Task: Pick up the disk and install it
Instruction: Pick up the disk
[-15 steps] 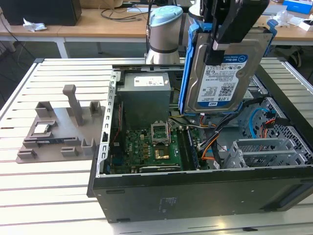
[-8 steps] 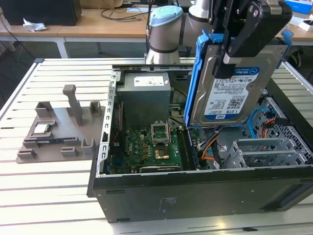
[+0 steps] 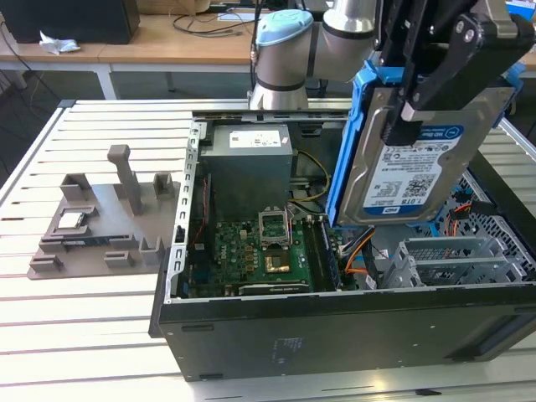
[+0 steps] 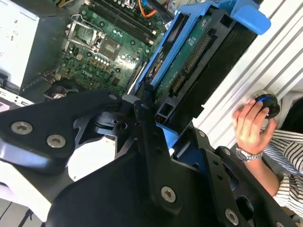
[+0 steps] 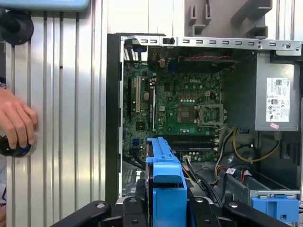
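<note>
Exterior view, starting closest: the black computer case (image 3: 335,327) lies on its side with the panel off, on a slatted metal table (image 3: 84,327). Just inside its near wall, toward the exterior view's right, sits the silver drive cage (image 3: 456,260). Up over that corner hangs the disk (image 3: 419,167). It stands nearly on edge and a bit tilted, label facing the camera, blue rails down both sides, and it looks clear of the cage. The gripper (image 3: 406,126) is clamped on its upper end, so it's pinching the disk rather than spread. The second wrist view shows the same grab from the arm's side, with a black finger (image 4: 144,123) pressed against the disk's green circuit-board face. Deeper in the case you get the green motherboard (image 3: 243,251) with its empty CPU socket, then the grey power supply (image 3: 247,163) against the far wall. Out on the table to the exterior view's left there's a grey holder (image 3: 109,226) with a small square chip (image 3: 71,220) sitting in it. Behind the case is the robot arm (image 3: 289,50), and past that a wooden desk (image 3: 167,42) with cables. In the first wrist view a person's hand (image 5: 16,123) is curled over a black knob (image 5: 16,150) on the table beside the case.
</note>
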Robot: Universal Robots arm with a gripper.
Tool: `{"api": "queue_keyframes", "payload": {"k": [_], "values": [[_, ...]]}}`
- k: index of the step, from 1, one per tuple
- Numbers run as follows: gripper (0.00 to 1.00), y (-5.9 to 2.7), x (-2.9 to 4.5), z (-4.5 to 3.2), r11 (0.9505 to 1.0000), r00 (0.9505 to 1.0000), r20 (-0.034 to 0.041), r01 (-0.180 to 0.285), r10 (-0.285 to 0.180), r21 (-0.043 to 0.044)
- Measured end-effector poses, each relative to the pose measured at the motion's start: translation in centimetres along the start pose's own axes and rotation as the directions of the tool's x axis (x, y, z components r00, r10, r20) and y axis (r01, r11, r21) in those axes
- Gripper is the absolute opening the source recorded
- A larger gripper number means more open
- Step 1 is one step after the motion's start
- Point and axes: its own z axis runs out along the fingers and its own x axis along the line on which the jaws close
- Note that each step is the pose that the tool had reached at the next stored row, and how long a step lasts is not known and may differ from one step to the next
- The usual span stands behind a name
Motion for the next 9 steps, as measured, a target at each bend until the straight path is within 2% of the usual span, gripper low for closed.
{"api": "queue_keyframes", "payload": {"k": [3, 5, 7, 9], "values": [[0.37, -0.8, 0.08, 0.05, 1.0, 1.0, 0.0, -0.001, 0.001, 0.0], [0.37, -2.22, 0.15, 0.13, 1.0, 1.0, 0.0, -0.001, 0.001, 0.0], [0.37, -2.99, 0.17, 0.19, 1.0, 1.0, 0.0, -0.001, 0.001, 0.0], [0.37, -4.13, 0.19, 0.28, 1.0, 1.0, -0.0001, -0.001, 0.001, 0.0]]}}
